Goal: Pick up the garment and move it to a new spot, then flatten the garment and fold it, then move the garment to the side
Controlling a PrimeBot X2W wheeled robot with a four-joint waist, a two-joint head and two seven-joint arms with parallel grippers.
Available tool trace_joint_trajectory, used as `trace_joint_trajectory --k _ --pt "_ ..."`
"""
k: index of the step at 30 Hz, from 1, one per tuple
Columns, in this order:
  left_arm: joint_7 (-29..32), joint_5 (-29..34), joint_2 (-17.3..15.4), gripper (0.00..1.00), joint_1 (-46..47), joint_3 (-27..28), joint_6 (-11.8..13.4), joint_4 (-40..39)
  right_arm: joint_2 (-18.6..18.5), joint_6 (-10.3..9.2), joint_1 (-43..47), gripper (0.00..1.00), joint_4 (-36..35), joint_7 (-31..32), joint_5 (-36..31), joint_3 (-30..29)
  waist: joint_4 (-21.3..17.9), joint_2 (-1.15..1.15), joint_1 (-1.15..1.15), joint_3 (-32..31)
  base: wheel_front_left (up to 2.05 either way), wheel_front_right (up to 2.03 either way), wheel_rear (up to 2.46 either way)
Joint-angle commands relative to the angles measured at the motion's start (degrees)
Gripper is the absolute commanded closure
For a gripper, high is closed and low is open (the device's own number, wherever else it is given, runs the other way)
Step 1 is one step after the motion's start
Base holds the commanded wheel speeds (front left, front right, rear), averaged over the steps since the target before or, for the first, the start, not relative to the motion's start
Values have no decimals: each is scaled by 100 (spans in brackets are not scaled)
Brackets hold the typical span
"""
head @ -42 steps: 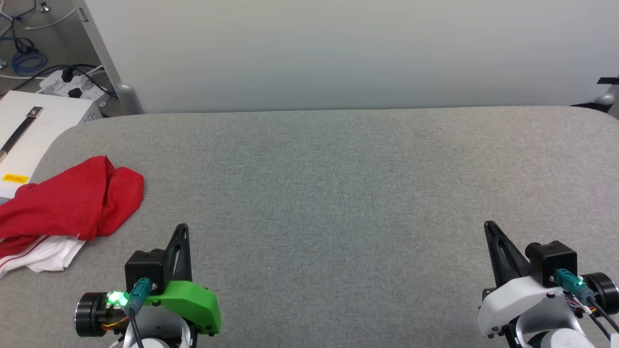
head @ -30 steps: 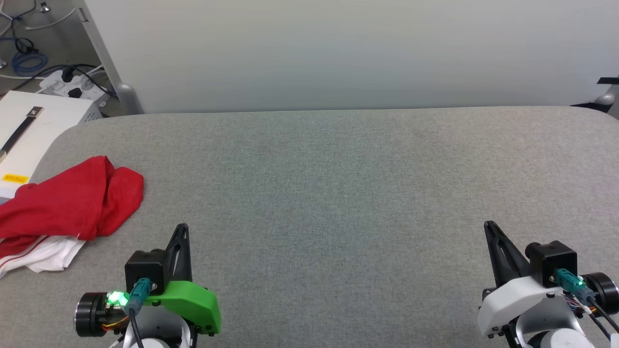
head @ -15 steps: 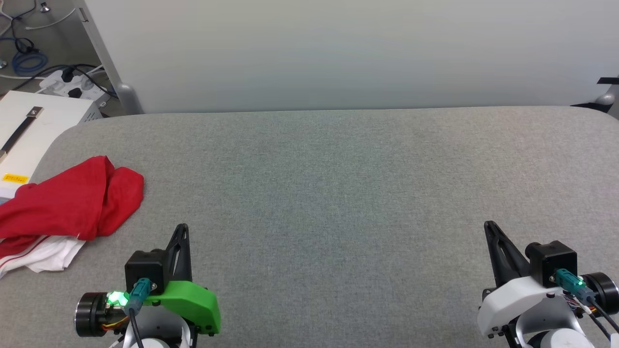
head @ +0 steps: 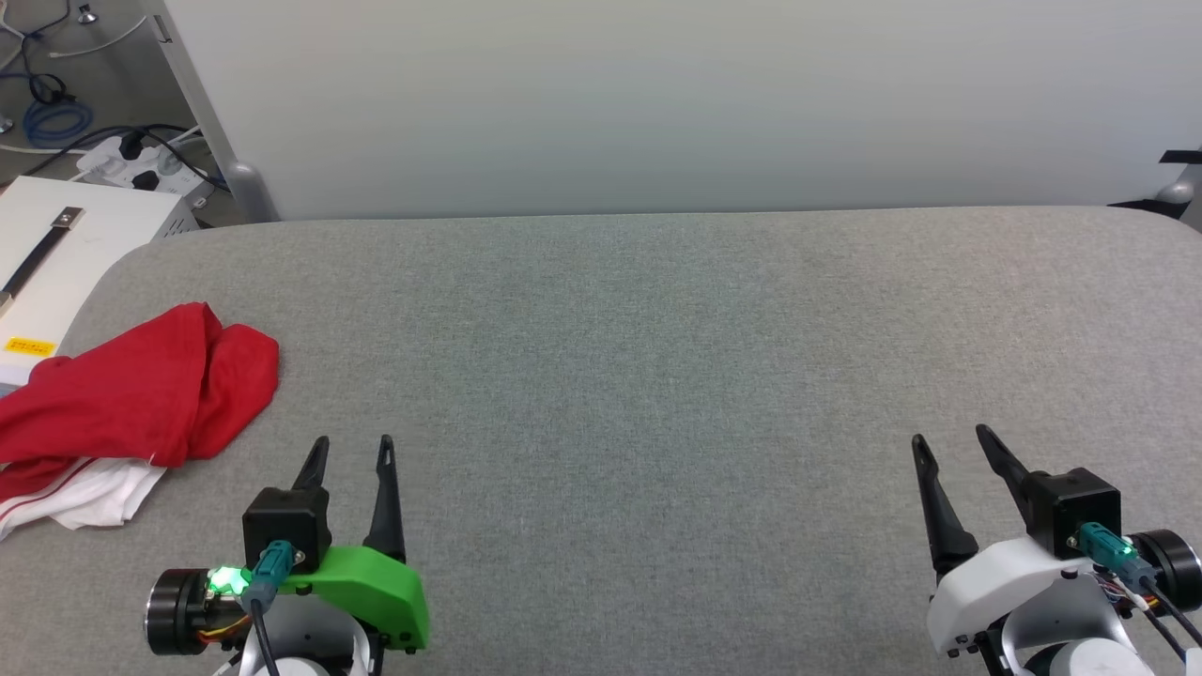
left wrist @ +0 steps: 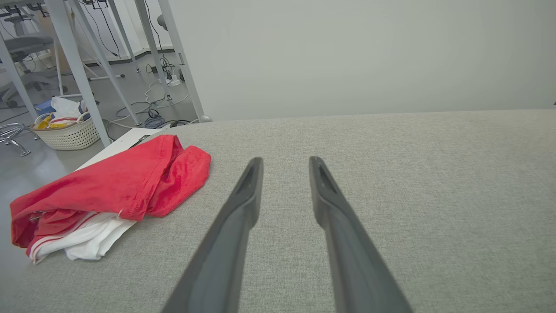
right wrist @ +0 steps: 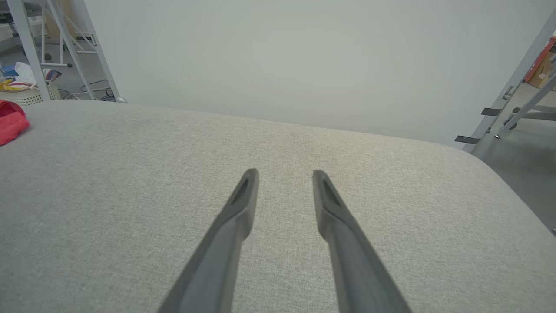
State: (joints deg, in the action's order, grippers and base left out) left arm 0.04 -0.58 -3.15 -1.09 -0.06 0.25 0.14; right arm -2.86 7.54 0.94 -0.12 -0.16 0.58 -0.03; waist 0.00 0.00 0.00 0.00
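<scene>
Table [head: 657, 357]: you see grey cloth cover, matt, fine woven grain, slightly rough.
Garment [head: 141, 394]: soft red knit, matt, creased, stitched hem. Its white part looks smoother and thinner.
Fingers [left wrist: 234, 234] on both grippers: dark plastic, smooth, matt, faint dull sheen along the edges.
Left gripper [head: 353, 439] shell: green plastic, smooth, semi-gloss.
Right gripper [head: 948, 434] shell: white plastic, smooth, semi-gloss.
Wall [head: 657, 103]: pale, smooth, matt.
Box [head: 113, 244]: white, smooth, hard-looking.
Basket [left wrist: 69, 134]: cream, woven look; you cannot tell plastic from wicker.
Frame legs [left wrist: 74, 65]: painted metal, smooth.
Floor [left wrist: 26, 163]: grey, smooth, lightly glossy.
</scene>
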Motion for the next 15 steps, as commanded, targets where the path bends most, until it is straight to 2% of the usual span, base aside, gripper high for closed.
trace_joint_trajectory --k 1,15 --pt "-25 -20 0 0 9 -15 -8 14 0 0 -2 0 9 -22 19 5 0 0 0 0 0 0 0" --pt "-225 -151 4 0 84 -104 -77 87 0 -1 -2 0 44 -222 359 -11 8 0 0 -3 0 0 0"
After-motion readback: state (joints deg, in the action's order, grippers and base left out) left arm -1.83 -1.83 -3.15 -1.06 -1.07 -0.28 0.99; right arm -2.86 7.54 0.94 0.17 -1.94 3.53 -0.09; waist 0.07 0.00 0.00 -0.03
